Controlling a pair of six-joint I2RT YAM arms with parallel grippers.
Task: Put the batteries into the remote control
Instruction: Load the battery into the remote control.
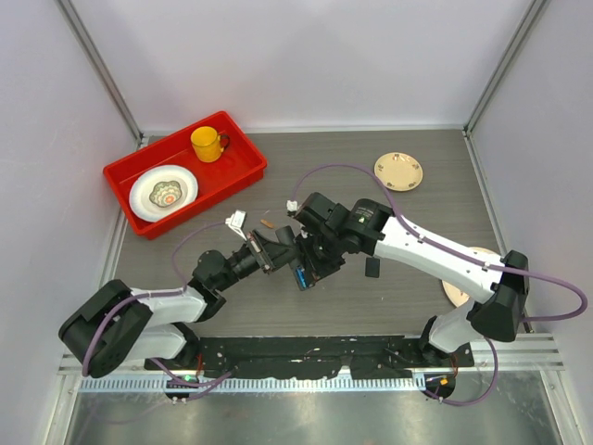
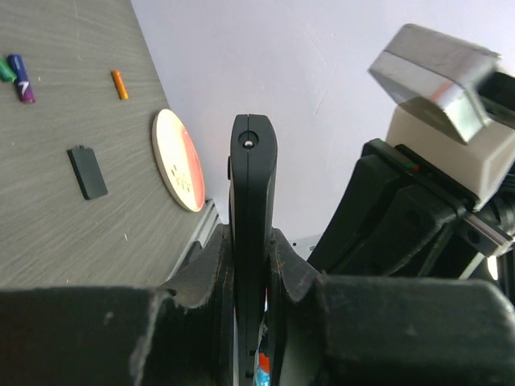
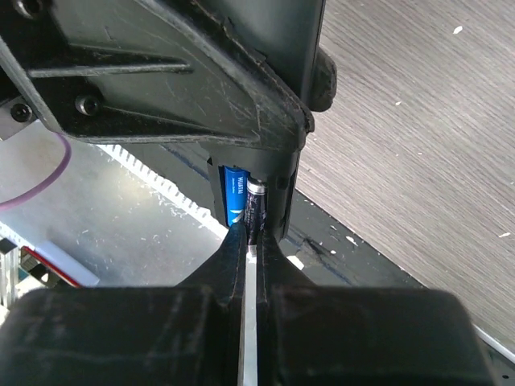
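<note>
My left gripper (image 1: 274, 251) is shut on the black remote control (image 2: 253, 185) and holds it edge-on above the table, fingertips either side of it (image 2: 251, 245). My right gripper (image 1: 311, 263) meets it from the right. In the right wrist view its fingertips (image 3: 251, 238) pinch the end of a dark silver battery (image 3: 256, 205), which lies in the remote's open compartment (image 3: 286, 189) beside a blue battery (image 3: 234, 197). Loose green (image 2: 6, 71), purple-blue (image 2: 22, 83) and orange (image 2: 119, 84) batteries lie on the table.
A small black square piece (image 2: 87, 171) lies on the table (image 1: 371, 267). One beige plate (image 1: 398, 171) sits at the back right, another (image 2: 177, 159) under the right arm. A red tray (image 1: 243, 171) with a yellow mug (image 1: 208, 144) and white dish stands back left.
</note>
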